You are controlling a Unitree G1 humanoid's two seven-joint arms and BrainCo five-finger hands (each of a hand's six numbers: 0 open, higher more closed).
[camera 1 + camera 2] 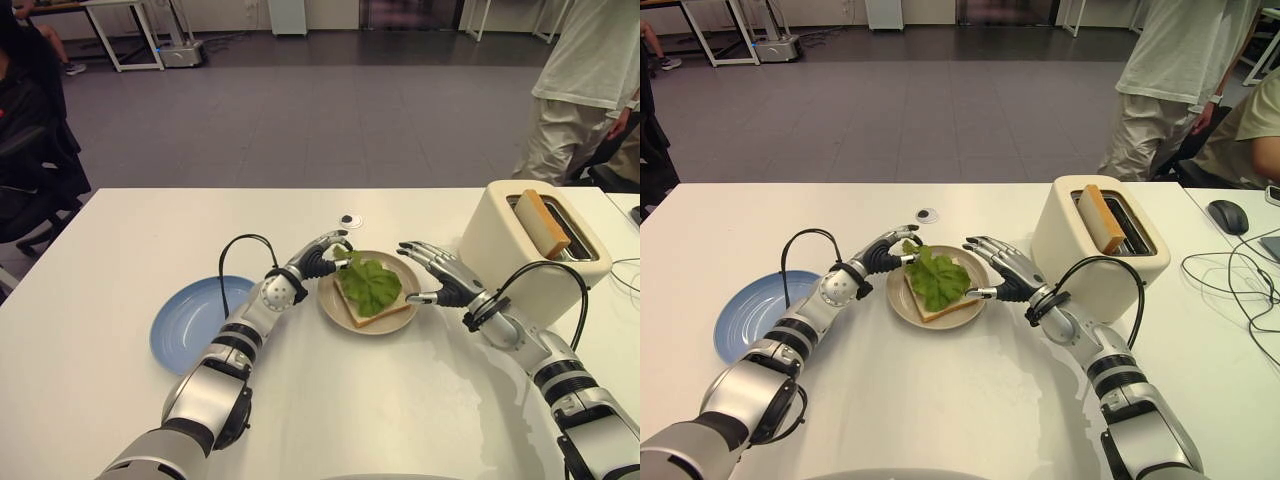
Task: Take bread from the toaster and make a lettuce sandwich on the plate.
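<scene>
A beige plate [392,323] in the table's middle carries a slice of bread [383,315] with a green lettuce leaf [370,284] lying on it. My left hand [322,256] is at the plate's left rim, its fingers open near the leaf's upper left edge. On the plate's right side my right hand [435,270] hovers open, fingers spread and holding nothing. A cream toaster [520,262] stands at the right with one slice of toast [541,222] sticking up from its slot.
A blue plate [192,318] lies at the left, under my left forearm. A small dark disc [348,219] sits on the table behind the beige plate. A mouse [1228,215] and cables [1240,275] lie at the right. People stand and sit beyond the far right edge.
</scene>
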